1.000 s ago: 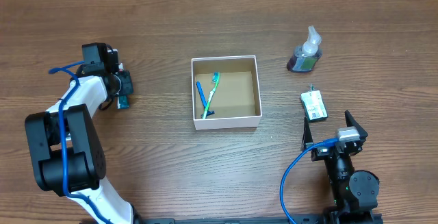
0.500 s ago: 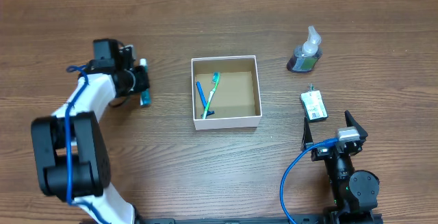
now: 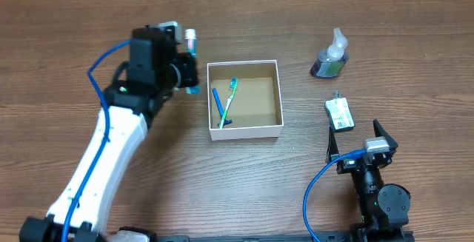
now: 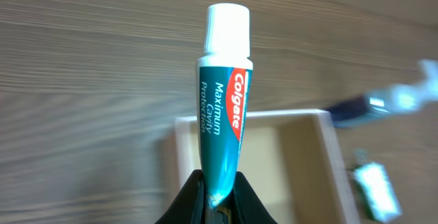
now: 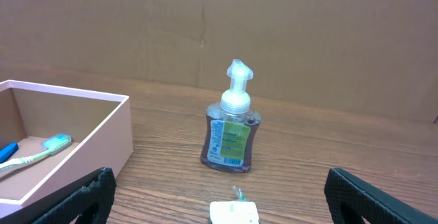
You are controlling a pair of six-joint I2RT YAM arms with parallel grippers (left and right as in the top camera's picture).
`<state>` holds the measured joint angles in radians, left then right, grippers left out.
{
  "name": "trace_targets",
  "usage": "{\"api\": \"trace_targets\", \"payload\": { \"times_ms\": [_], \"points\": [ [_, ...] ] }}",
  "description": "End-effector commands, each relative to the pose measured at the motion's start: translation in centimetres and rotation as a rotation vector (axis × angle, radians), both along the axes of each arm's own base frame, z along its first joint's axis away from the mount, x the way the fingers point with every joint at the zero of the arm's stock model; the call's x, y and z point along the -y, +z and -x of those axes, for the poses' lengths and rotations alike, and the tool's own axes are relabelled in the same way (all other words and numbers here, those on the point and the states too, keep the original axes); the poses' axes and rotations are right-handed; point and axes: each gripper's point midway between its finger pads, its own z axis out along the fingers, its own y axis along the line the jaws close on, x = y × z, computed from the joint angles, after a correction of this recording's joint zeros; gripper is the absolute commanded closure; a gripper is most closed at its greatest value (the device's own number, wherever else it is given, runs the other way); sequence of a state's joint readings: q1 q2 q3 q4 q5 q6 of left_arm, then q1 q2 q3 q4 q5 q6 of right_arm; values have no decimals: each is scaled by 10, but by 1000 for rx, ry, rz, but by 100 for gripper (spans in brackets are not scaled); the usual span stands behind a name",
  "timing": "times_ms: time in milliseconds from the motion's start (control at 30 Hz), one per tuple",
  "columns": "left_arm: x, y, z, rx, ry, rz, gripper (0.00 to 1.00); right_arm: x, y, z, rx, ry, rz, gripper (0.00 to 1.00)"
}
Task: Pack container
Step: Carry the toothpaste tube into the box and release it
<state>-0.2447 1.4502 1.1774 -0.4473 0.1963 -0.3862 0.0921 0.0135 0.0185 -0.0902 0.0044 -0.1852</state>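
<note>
Nearest the base, the right gripper (image 3: 353,131) sits idle, jaws spread wide. At mid-table the container (image 3: 245,131) already holds a toothbrush (image 3: 231,94). Just beside its left wall, the left gripper (image 4: 215,198) pinches a Colgate toothpaste tube (image 4: 222,107) by its tail. This looks like the carrying step. The next move likely calls for clearing the rim, lowering and letting go.

Brown wood-grain table (image 3: 222,183). A white-walled container (image 3: 246,132) is set at centre; soap bottle (image 3: 330,58) is stood upper right; a small packet (image 3: 340,114) is laid below it.
</note>
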Motion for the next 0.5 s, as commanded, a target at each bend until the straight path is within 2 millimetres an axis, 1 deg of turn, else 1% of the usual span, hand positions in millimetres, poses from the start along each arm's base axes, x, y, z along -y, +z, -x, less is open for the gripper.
{"api": "trace_targets", "payload": {
  "times_ms": [0, 67, 133, 267, 333, 467],
  "points": [
    [36, 12, 14, -32, 21, 78, 89, 1, -1, 0, 7, -5, 5, 0],
    [45, 5, 18, -48, 31, 57, 88, 1, -1, 0, 7, -5, 5, 0],
    [52, -6, 22, -68, 58, 20, 88, 1, -1, 0, 7, -5, 5, 0],
    [65, -24, 25, -105, 70, -6, 87, 1, -1, 0, 7, -5, 5, 0],
    [68, -34, 25, -130, 81, -16, 87, 1, -1, 0, 7, -5, 5, 0],
    [67, -57, 23, -179, 98, -45, 87, 1, -1, 0, 7, -5, 5, 0]
  ]
}}
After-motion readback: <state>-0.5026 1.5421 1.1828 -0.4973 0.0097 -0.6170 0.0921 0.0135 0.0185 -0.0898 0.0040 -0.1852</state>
